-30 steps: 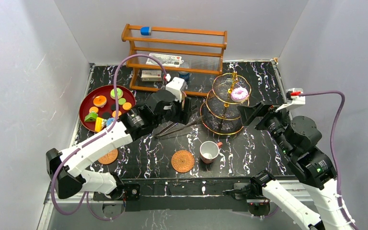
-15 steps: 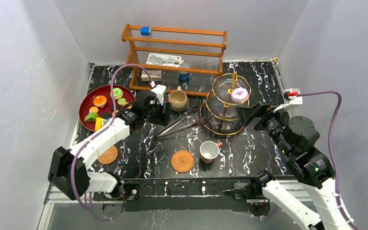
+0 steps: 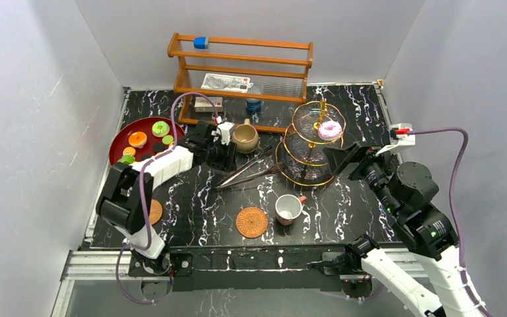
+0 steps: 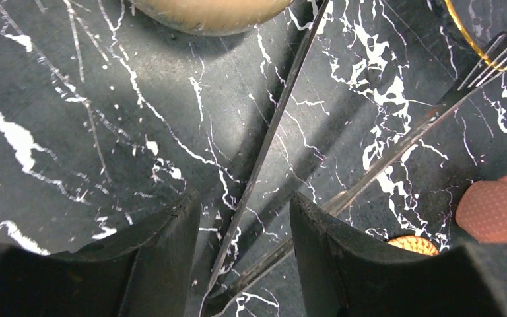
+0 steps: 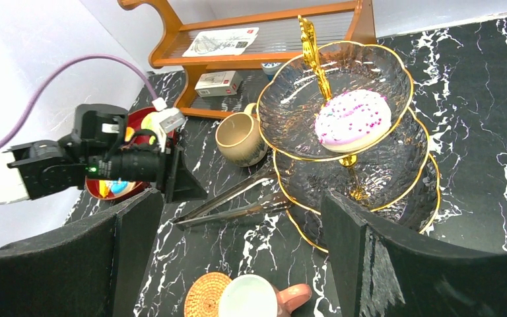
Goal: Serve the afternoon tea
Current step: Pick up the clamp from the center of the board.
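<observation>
Top view taken as the dial, arm bases at 6.

- Bench [image 3: 343, 211]: black marbled top.
- Wooden rack [image 3: 241, 72]: upright at 12, against the back wall.
- Left arm [image 3: 165, 165]: reaches toward centre. Its jaws are low over the bench at the mug's 7 o'clock. They stand apart with nothing gripped, and a thin metal utensil [image 4: 270, 142] lies on the bench between the fingers, a fork [image 4: 436, 109] beside it.
- Right arm [image 3: 412, 188]: at 3. Its jaws are spread wide and empty, facing the stand from its 3 o'clock side.
- Tiered glass stand [image 3: 310, 142]: upright at 1, gold rims. A pink sprinkled doughnut [image 3: 330, 129] sits on the top tier.
- Red tray [image 3: 122, 142]: at 10, holding the toy pastries [image 3: 137, 139].
- Tan mug [image 3: 245, 137]: upright, between tray and stand, in front of the rack.
- White red-handled cup [image 3: 288, 209]: upright at 6, just beside a woven coaster [image 3: 251, 222] at its 9 o'clock.
- Second coaster [image 3: 152, 212]: at 8, partly hidden by the left arm.
</observation>
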Motion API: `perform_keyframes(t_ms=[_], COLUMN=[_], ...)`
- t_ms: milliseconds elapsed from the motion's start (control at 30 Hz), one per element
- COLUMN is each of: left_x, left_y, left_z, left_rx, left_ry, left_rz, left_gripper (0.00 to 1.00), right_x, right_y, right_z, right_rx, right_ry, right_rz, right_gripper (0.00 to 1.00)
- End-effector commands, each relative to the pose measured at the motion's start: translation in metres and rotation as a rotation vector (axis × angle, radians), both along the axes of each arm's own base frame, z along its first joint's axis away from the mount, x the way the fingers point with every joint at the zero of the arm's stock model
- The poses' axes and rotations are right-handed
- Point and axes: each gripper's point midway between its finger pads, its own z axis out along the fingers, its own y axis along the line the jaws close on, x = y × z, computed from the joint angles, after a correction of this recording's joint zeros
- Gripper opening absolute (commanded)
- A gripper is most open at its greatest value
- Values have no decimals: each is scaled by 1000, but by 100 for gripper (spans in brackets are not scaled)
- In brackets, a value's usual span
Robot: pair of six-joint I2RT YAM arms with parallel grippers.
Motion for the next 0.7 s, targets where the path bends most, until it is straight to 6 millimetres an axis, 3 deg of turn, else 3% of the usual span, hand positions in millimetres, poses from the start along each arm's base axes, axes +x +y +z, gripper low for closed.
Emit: perform_keyframes(t_ms=[0, 200, 400, 533, 667], left_x=[14, 12, 8, 6, -8], left_y=[-16, -25, -28, -28, -32], left_z=[6, -13, -18, -19, -20], left_rx=[-54, -70, -93, -95, -100], left_ry=[-33, 16, 40, 62, 91], left_rz=[-60, -103, -114, -83, -93], left_gripper=[50, 45, 41, 30, 28], right_x=[-1, -1, -2, -3, -5], right_y=[-1, -7, -8, -9, -12], right_z=[24, 26, 25, 23, 23], right_rx=[49, 41, 43, 42, 40], right_ry=[-88, -94, -95, -93, -92], right_rz=[-1, -25, -28, -31, -41], right_gripper=[98, 98, 98, 98, 98])
